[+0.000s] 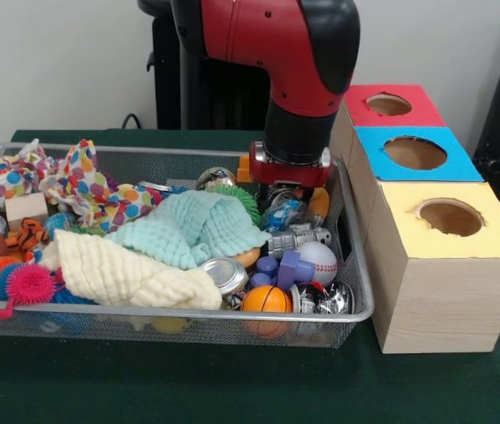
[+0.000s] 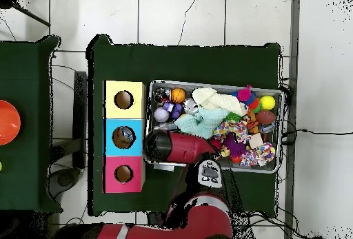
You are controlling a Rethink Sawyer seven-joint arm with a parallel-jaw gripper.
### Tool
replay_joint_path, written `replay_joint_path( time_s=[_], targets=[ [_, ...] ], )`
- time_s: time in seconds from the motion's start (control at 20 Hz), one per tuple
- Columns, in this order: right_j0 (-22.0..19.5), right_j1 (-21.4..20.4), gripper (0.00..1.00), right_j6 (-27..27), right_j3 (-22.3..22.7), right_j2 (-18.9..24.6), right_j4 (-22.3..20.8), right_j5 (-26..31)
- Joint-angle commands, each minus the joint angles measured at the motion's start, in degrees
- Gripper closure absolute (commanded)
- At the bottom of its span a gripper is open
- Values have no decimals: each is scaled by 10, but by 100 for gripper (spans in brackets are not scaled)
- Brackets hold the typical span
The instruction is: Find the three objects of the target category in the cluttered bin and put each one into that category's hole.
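The hand [image 1: 287, 190] is sunk into the wire bin [image 1: 356, 265] (its grip cannot be told) beside the mint cloth [image 1: 193, 228].

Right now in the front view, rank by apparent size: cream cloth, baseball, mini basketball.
1. Cream cloth, clearly largest.
2 and 3. Baseball and mini basketball look about alike; the basketball sits nearer the camera, so I won't rank them.

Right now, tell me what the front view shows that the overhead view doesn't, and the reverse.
Only the front view shows the baseball and the small basketball from the side, behind the mesh bin's near wall. Only the overhead view shows something lying inside the blue box's hole and an orange dish on a neighbouring table. Both show the arm over the bin's box end and the mint cloth.
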Motion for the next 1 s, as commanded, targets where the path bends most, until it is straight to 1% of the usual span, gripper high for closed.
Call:
replay_joint_path(
  time_s=[0.05, 0.15, 0.25, 0.5, 0.6, 0.65, 1.0],
  targets=[
    [13, -58, 0, 86, -6, 43, 20, 59],
    [11, -80, 0, 78, 0, 42, 20, 95],
    [8, -90, 0, 72, 3, 44, 19, 110],
    [0, -87, 0, 64, -2, 52, 14, 113],
    [-2, -87, 0, 67, 1, 54, 14, 105],
    [-2, -88, 100, 69, 2, 55, 13, 100],
    [2, -86, 100, 72, 0, 53, 10, 94]
  ],
)
